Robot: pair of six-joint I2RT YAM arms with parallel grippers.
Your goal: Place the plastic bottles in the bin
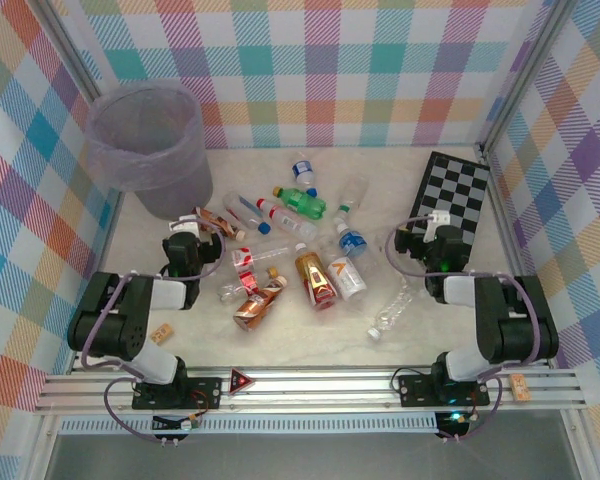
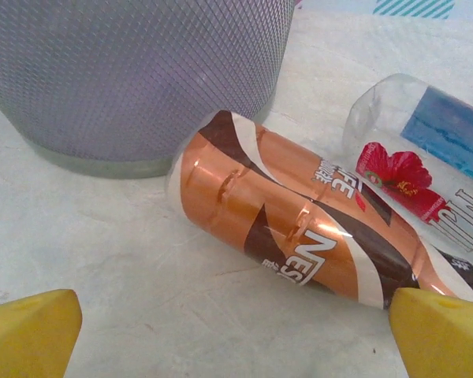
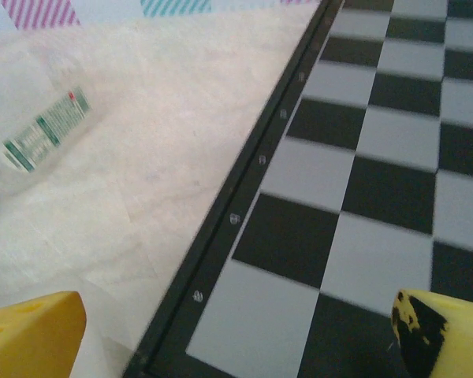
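Top external: the table (image 1: 310, 340) is walled on three sides, the bin (image 1: 170, 185) in its far-left corner, a checkerboard (image 1: 460, 190) far right, the plastic bottles (image 1: 295, 250) strewn between. The left hand (image 2: 236, 339), wide open and empty, faces a copper bottle (image 2: 299, 228) lying just beside the bin: straddle its middle squarely, then lift above the rim. The right hand (image 3: 236, 339), likewise open, hangs over the checkerboard's edge.
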